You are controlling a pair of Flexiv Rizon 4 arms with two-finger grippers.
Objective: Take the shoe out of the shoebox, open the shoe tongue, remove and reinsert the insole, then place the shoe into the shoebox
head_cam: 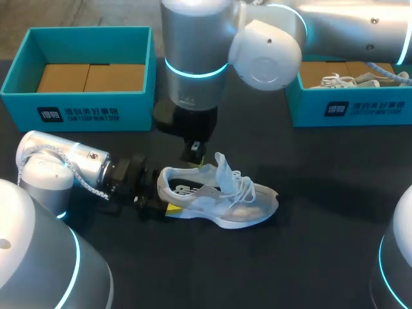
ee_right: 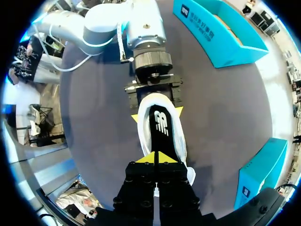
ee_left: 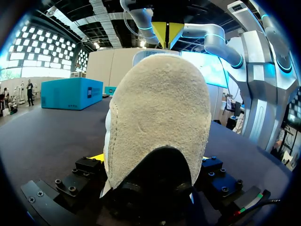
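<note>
Since the shoe is already out of the shoebox, it's just lying sole-down on the table, with the box well off past its heel end. The left gripper is clamped on the shoe's heel from both sides. The right gripper hangs right over the shoe's opening with its tips pressed together, and I can't tell if it's pinching anything. The tongue stands up and the insole shows inside. My guess is it's light, with a squashy mesh upper, so the stiffer heel is the sane place to hold. The insole looks thin and floppy, so I'd pinch its heel edge.
</note>
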